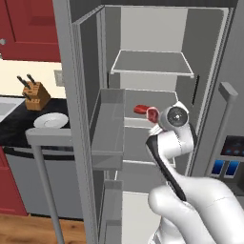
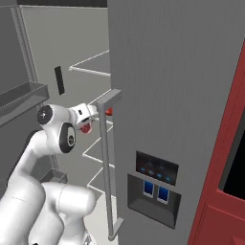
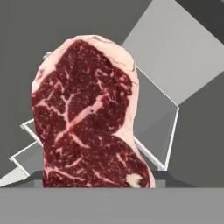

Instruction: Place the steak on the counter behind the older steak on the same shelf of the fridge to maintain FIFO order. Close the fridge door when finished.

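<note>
Grey fridge (image 1: 157,62) shelf, possibly bare.

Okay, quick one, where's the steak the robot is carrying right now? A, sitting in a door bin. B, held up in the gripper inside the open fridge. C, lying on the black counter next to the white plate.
B: the marbled steak stands upright in the gripper, with the fridge shelves behind it and another steak lying on a shelf.
</note>
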Robot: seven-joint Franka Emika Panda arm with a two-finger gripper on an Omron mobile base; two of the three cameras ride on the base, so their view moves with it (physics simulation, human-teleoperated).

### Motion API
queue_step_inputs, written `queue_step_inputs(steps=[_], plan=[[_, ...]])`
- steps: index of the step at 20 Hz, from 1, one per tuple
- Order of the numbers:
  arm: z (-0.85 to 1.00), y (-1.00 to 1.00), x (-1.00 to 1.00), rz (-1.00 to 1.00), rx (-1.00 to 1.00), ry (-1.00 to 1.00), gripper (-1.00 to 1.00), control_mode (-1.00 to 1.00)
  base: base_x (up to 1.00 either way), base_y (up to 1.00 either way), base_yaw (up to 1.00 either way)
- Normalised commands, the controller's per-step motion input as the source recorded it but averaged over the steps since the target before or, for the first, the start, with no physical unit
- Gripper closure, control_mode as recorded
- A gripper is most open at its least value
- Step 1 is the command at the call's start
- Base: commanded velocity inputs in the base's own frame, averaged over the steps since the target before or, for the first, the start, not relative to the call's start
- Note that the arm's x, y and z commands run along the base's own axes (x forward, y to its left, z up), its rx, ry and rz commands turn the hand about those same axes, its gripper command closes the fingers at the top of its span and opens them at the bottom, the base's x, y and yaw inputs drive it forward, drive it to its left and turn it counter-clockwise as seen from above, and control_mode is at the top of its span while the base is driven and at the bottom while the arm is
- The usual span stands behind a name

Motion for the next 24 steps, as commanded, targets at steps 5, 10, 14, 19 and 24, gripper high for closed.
queue_step_inputs(steps=[5,10,14,19,24], plan=[[0.31,-0.03,0.81,0.05,-0.08,0.16,1.00,-1.00,0.00,0.00,0.00],[0.23,-0.07,0.57,0.00,-0.14,0.12,1.00,-1.00,0.00,0.00,0.00],[0.02,-0.33,0.47,0.00,-0.14,0.08,1.00,-1.00,0.00,0.00,0.00],[0.00,-0.16,0.59,0.00,-0.15,0.06,1.00,-1.00,0.00,0.00,0.00],[0.00,-0.05,0.54,0.03,-0.14,0.01,1.00,-1.00,0.00,0.00,0.00]])
